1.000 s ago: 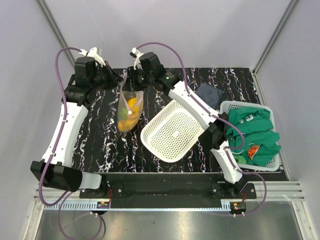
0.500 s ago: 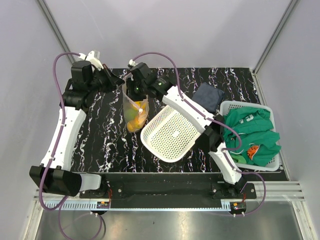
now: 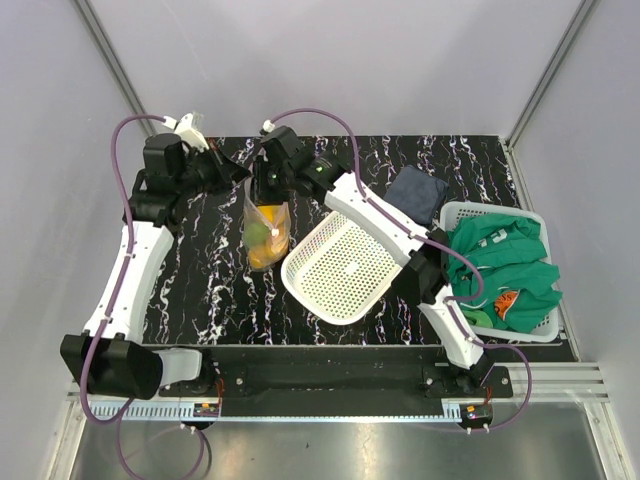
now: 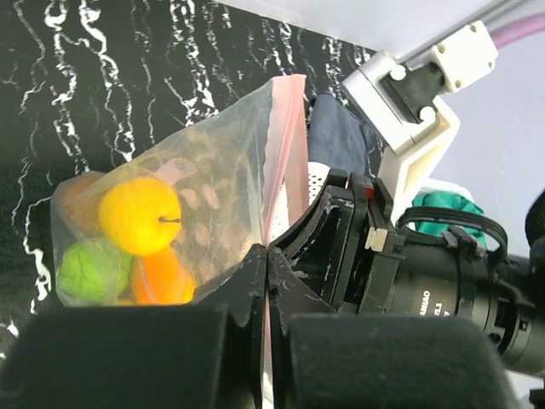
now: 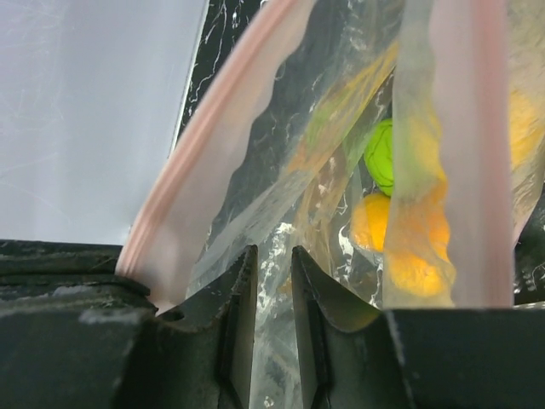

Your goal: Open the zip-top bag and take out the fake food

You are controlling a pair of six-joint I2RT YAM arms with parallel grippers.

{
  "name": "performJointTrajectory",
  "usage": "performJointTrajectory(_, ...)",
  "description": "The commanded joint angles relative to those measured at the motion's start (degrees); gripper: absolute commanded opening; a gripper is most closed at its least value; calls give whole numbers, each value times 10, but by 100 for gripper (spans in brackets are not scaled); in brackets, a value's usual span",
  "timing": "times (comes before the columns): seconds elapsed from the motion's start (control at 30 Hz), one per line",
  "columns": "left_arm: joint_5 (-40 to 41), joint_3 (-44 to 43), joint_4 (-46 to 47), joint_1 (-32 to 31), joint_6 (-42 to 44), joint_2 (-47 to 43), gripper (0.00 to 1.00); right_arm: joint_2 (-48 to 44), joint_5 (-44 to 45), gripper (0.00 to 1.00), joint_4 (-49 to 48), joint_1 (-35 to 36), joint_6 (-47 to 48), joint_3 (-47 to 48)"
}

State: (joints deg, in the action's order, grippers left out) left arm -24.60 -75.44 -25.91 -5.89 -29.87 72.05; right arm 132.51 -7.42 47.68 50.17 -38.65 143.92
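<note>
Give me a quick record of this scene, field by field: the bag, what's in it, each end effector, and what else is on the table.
bag: zip-top bag, held up by its top edge, pink zip strips parted
contents: fake food, yellow, orange and green pieces, all inside
left end effector: shut on the zip strip
right end effector: part open at the bag film by the mouth
nearby: white mesh basket right of the bag; dark blue cloth; green clothing in a second basket

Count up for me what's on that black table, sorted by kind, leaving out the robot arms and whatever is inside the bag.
Plastic bag holding toy fruit: 1
White baskets: 2, the middle basket and the right basket
Dark blue cloth: 1
Green clothing pile in the right basket: 1
Total: 5
</note>
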Motion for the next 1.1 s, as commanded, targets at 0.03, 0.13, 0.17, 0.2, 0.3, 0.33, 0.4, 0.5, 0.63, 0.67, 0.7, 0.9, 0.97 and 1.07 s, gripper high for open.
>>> performJointTrajectory(0.03,-153,23,72,-14,-19,-25,0,13,-57,30,-67,5,21,4)
performJointTrajectory(0.13,-107,32,64,-9,-28,-33,0,28,-8,30,-58,5,45,2)
performJointTrajectory(0.17,-97,39,61,-5,-33,-33,0,35,6,31,-55,5,61,0)
performJointTrajectory(0.2,-81,43,60,-1,-41,-33,0,37,18,31,-51,2,68,-1)
performJointTrajectory(0.3,-84,49,82,13,-63,-30,0,54,40,30,-46,-7,85,-1)
performJointTrajectory(0.33,-85,46,86,13,-66,-28,0,59,42,30,-44,-9,88,0)
performJointTrajectory(0.4,-82,35,102,13,-73,-27,0,71,46,30,-34,-10,96,2)
performJointTrajectory(0.5,-83,21,122,13,-86,-20,0,82,57,30,-14,-10,97,0)
performJointTrajectory(0.63,-84,13,135,13,-94,1,0,79,71,30,-7,-10,103,-28)
performJointTrajectory(0.67,-82,15,134,13,-92,4,0,78,71,31,-6,-10,108,-31)
performJointTrajectory(0.7,-79,16,134,13,-90,6,0,77,71,31,-5,-10,112,-39)
performJointTrajectory(0.9,-59,28,128,13,-76,11,0,70,55,38,4,-11,127,-73)
performJointTrajectory(0.97,-59,35,132,13,-77,12,0,71,44,40,3,-11,130,-82)
performJointTrajectory(1.07,-59,46,140,13,-82,13,0,71,38,43,0,-11,134,-102)
